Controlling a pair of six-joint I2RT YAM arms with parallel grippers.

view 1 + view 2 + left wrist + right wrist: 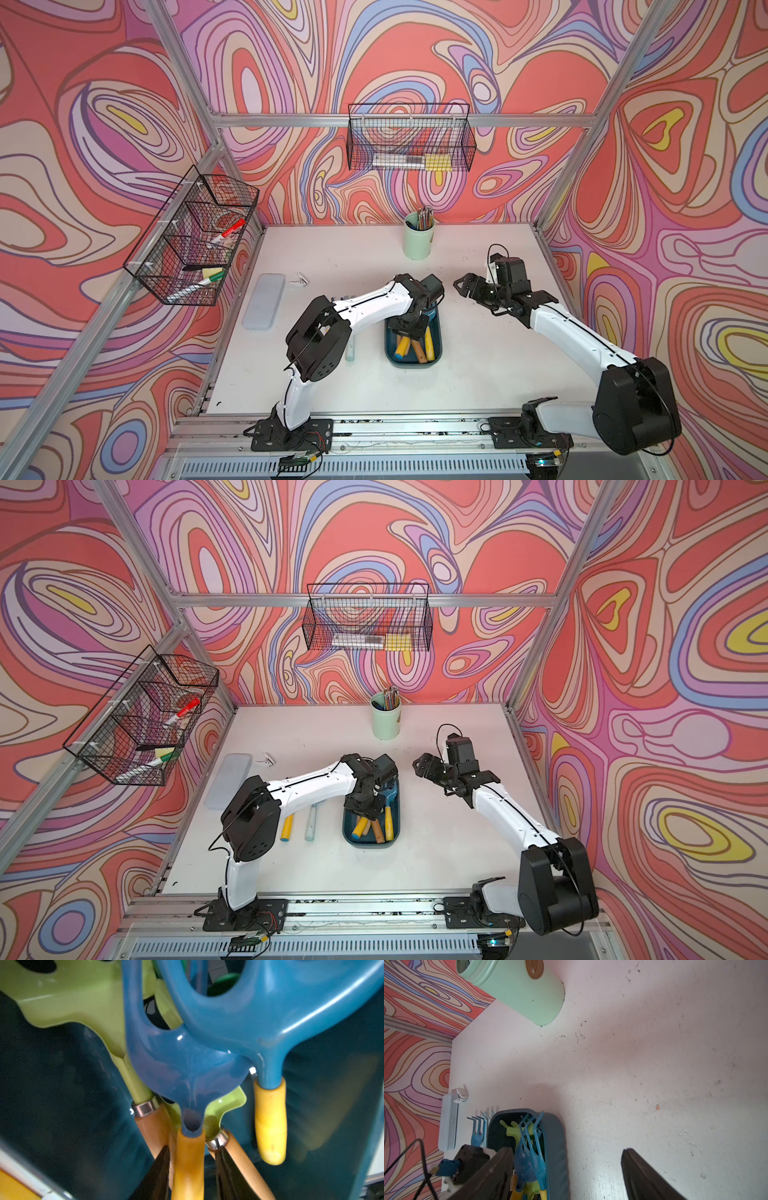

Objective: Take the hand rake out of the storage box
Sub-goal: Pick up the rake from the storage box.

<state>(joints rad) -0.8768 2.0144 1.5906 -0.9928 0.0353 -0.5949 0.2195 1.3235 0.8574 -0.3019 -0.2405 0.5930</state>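
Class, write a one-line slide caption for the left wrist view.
Left gripper straddles the yellow handle of a blue hand rake inside the teal storage box.

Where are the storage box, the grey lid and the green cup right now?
storage box [411, 365], in a top view, on its near end wall.
grey lid [264, 302], in a top view, middle of its flat top.
green cup [417, 243], in a top view, on its outer side.
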